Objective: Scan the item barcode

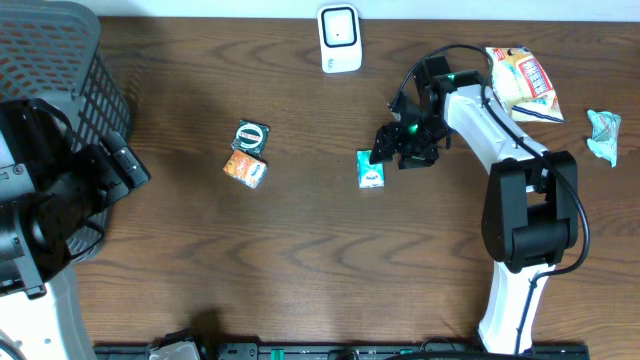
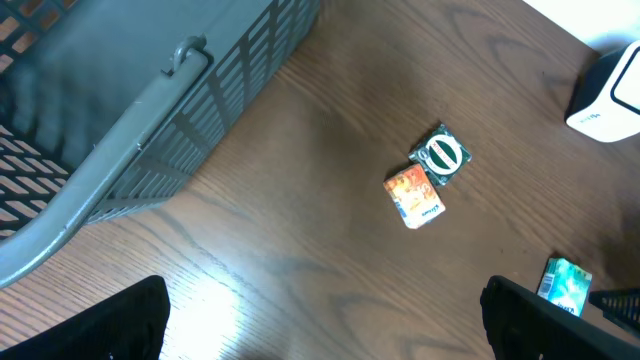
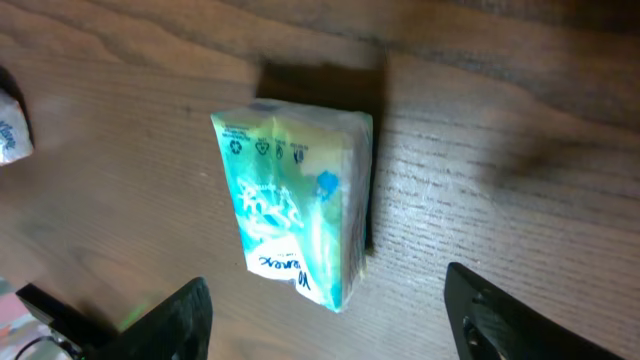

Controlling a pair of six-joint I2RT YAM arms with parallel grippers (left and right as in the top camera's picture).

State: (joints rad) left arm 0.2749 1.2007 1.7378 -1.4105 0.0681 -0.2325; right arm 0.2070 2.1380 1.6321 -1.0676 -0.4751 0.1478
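A teal and white tissue pack (image 1: 371, 170) lies flat on the wooden table, just left of my right gripper (image 1: 393, 150). In the right wrist view the pack (image 3: 295, 200) sits just ahead of the gripper (image 3: 330, 330), whose black fingers (image 3: 170, 325) stand wide apart and touch nothing. A barcode shows on the pack's side face. A white scanner (image 1: 340, 38) stands at the table's far edge. My left gripper (image 2: 325, 330) is open over bare table beside the basket, with nothing between its fingers (image 2: 120, 320).
A grey mesh basket (image 1: 50, 70) fills the far left. An orange packet (image 1: 244, 169) and a square green packet (image 1: 250, 136) lie left of centre. A snack bag (image 1: 525, 80) and a teal wrapper (image 1: 603, 135) lie at the right.
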